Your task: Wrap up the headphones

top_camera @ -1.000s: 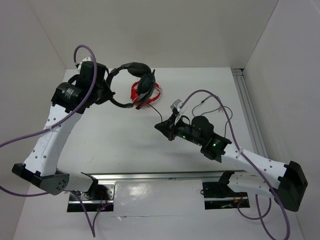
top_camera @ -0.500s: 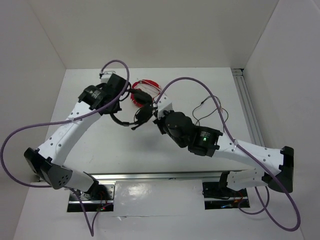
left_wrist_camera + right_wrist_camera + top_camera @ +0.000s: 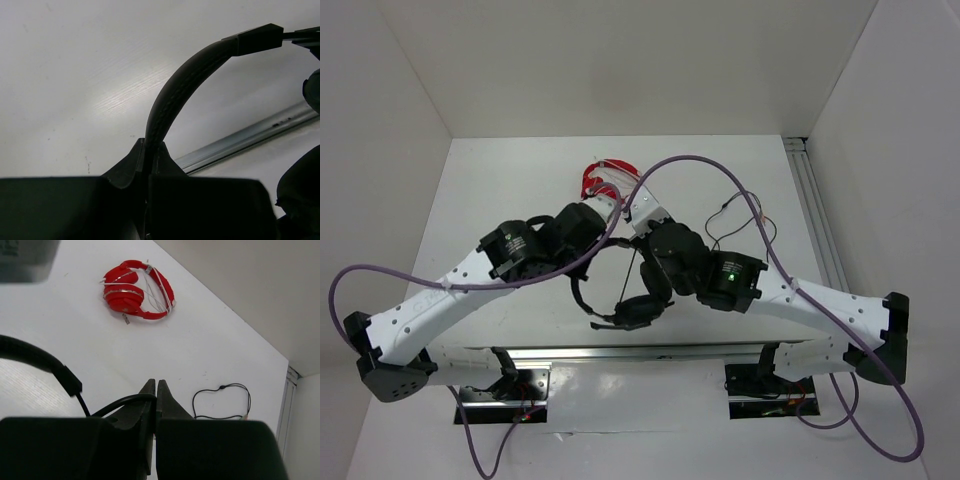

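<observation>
The white worktop (image 3: 500,190), walled on three sides, shows open surface left of the arms and toward the right edge rail (image 3: 815,220). The headphones (image 3: 640,310) hang between the arms over the near middle, close to the front rail (image 3: 650,350), with the left claw (image 3: 148,150) clamped tight on their headband (image 3: 175,85). The right claw (image 3: 155,388) is closed on their thin cable (image 3: 120,402), and red headphones (image 3: 135,295) lie well apart toward the back.

Overhead camera looks down on the whole table (image 3: 510,190). Left wrist camera, close against the headphones (image 3: 170,95), faces six o'clock. Right wrist camera faces twelve o'clock, sharing the red headphones (image 3: 131,297) with overhead.
</observation>
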